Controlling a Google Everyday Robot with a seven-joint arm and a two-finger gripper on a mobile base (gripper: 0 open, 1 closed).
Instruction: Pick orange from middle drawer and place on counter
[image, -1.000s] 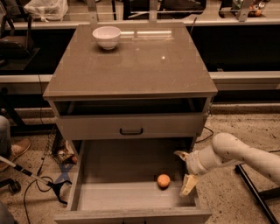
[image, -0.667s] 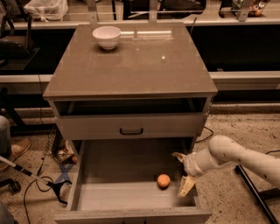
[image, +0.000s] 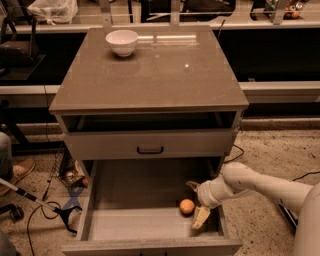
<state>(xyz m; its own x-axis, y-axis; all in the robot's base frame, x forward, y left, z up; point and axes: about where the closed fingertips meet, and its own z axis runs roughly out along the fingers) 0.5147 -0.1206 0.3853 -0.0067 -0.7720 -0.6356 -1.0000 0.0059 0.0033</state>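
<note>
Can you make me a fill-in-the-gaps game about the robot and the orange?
1. The orange lies in the middle drawer, which is ____, not shut.
2. The bowl on the counter is coloured ____.
3. The gripper, fingers open, hovers beside the orange in the drawer and holds ____.
Missing words: open; white; nothing.

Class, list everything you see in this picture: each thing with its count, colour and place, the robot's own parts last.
counter: one, grey-brown, top of the cabinet
bowl: one, white, back left of the counter
closed drawer: one, grey, black handle, under the counter
middle drawer: one, grey, pulled open below that
orange: one, orange, on the drawer floor, front right
plastic bag: one, whitish, top left background
arm: one, white, from the right
gripper: one, pale, open, just right of the orange
</note>
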